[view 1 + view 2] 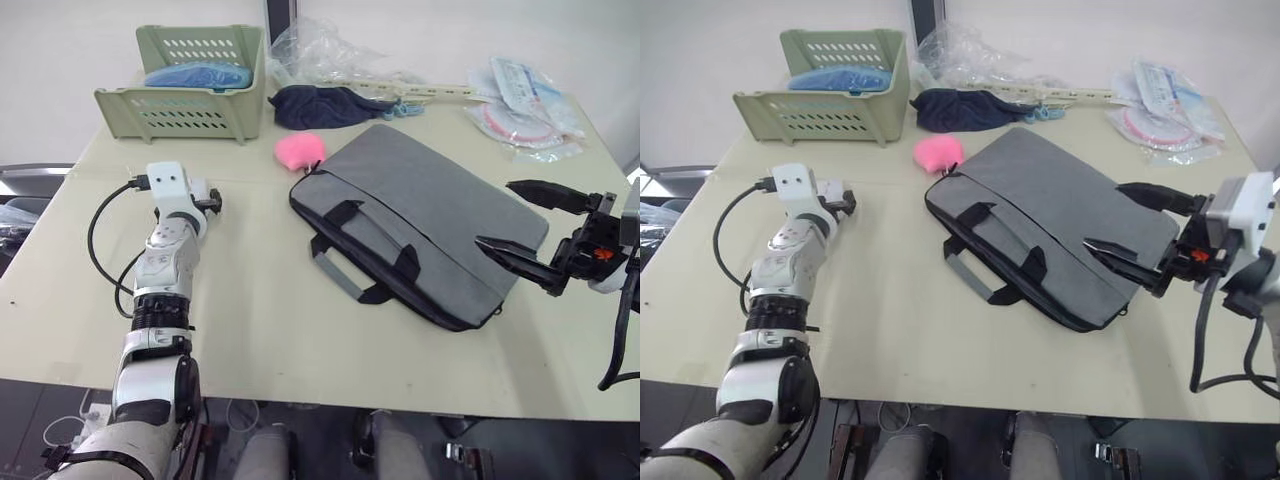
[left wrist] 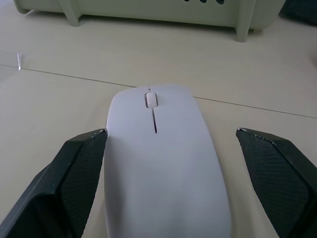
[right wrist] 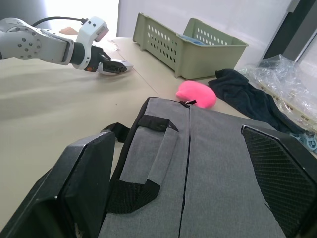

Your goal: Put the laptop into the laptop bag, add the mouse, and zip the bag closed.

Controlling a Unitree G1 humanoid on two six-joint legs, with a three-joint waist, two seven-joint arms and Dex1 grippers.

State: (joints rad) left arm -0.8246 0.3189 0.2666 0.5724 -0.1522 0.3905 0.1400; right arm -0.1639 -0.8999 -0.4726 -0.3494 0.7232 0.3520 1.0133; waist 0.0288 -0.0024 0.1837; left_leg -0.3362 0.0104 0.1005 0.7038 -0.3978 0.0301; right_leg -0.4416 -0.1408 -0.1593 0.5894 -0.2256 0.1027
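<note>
Left wrist view: our left claw (image 2: 168,188) stands wide, the mouse (image 2: 166,163) between its fingers, ready, we judge, for a pinch. Its long axis runs straight ahead, wheel end away. Our right claw (image 1: 520,222) gapes wide, empty, over the laptop bag (image 1: 420,215), which stretches beyond it across the bench (image 1: 260,320).

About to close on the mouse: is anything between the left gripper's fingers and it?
No. In the left wrist view the smooth white oval mouse lies on the beige table between the open left gripper's two black fingers, one touching or nearly touching its side, nothing else between.
</note>
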